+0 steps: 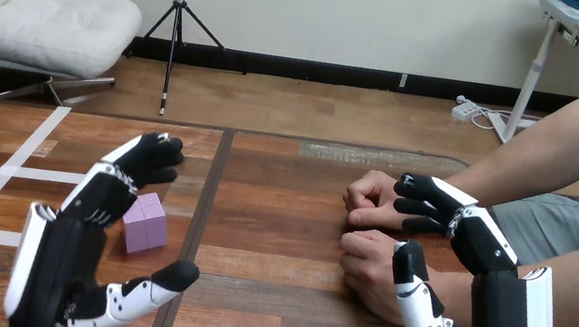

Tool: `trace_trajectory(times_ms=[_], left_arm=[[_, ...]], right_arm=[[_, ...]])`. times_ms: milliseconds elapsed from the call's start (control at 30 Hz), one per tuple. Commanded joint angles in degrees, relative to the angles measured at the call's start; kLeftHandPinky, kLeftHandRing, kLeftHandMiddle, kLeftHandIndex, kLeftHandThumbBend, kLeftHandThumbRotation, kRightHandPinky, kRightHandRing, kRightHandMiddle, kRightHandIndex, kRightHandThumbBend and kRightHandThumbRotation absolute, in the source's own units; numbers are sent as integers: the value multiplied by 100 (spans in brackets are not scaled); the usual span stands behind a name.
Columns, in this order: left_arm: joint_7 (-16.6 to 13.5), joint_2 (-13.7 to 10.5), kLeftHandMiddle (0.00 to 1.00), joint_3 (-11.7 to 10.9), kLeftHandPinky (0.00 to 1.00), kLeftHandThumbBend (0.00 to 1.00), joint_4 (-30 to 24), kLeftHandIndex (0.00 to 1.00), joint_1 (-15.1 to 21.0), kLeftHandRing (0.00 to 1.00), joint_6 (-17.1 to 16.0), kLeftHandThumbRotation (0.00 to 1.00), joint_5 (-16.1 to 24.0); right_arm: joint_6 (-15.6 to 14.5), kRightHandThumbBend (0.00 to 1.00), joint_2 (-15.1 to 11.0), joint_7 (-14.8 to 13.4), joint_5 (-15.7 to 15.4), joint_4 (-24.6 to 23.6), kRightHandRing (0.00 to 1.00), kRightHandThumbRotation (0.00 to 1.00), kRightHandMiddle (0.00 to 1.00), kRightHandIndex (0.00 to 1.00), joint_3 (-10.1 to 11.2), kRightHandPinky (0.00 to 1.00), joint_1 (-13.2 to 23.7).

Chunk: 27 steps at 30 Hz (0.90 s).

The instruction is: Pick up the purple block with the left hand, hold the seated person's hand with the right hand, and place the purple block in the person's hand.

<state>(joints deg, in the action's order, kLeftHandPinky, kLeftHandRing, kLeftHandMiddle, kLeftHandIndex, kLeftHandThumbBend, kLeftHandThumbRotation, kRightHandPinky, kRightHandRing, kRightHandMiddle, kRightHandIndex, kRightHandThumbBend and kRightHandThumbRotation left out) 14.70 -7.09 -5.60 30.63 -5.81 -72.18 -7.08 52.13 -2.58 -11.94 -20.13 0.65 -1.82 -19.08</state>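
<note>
A wooden tabletop seen from the robot's head, with a person seated at the right side.

The purple block sits on the tabletop at the left and has not been lifted. The left robot hand is spread open around it, with the fingers reaching past its far side and the thumb stretched out well in front. Nothing is gripped. The fingers cover the block's left edge, so it is hard to tell whether they touch it.

At the right, both of the person's hands rest on the tabletop as loose fists, one farther away and one nearer. The right robot hand is open. Its fingers lie over the wrist of the farther fist, and its thumb stands in front of the nearer wrist. It has not closed on either hand.

By this view, all three steps remain: grasping the block, holding the person's hand, and placing the block. The person's fists would also need to open.

The person's forearms run off the right edge. The nearer wrist is partly hidden behind the robot's thumb.
</note>
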Motion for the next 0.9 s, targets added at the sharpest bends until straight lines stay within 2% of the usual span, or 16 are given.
trace_trajectory(times_ms=[0, 233, 267, 367, 567, 867], left_arm=[[-215, -251, 84, -345, 79, 84, -445, 84, 326, 83, 297, 47, 551], [-769, -358, 89, -835, 85, 86, -810, 88, 309, 88, 690, 53, 1724], [-912, -367, 89, -940, 85, 86, -872, 88, 316, 88, 729, 54, 1996], [-1219, -396, 91, -1093, 88, 85, -996, 90, 322, 90, 814, 56, 2485], [-1675, -480, 94, -1162, 93, 85, -1209, 93, 297, 93, 1009, 59, 3018], [-2253, -561, 95, -1185, 95, 85, -1410, 95, 270, 95, 1202, 60, 3509]], right_arm=[[90, 31, 44, -56, 29, -16, 68, 52, 73, 73, 13, 60, 306], [104, 31, 37, -48, 42, -10, 68, 52, 73, 73, 3, 60, 289], [106, 31, 38, -52, 40, -5, 68, 52, 73, 73, 5, 60, 289], [116, 31, 43, -63, 32, 6, 68, 52, 73, 73, 10, 59, 293], [101, 31, 45, -76, 13, -7, 67, 52, 73, 73, 23, 59, 290], [100, 31, 37, -58, 75, 8, 68, 54, 73, 73, 8, 59, 295]])
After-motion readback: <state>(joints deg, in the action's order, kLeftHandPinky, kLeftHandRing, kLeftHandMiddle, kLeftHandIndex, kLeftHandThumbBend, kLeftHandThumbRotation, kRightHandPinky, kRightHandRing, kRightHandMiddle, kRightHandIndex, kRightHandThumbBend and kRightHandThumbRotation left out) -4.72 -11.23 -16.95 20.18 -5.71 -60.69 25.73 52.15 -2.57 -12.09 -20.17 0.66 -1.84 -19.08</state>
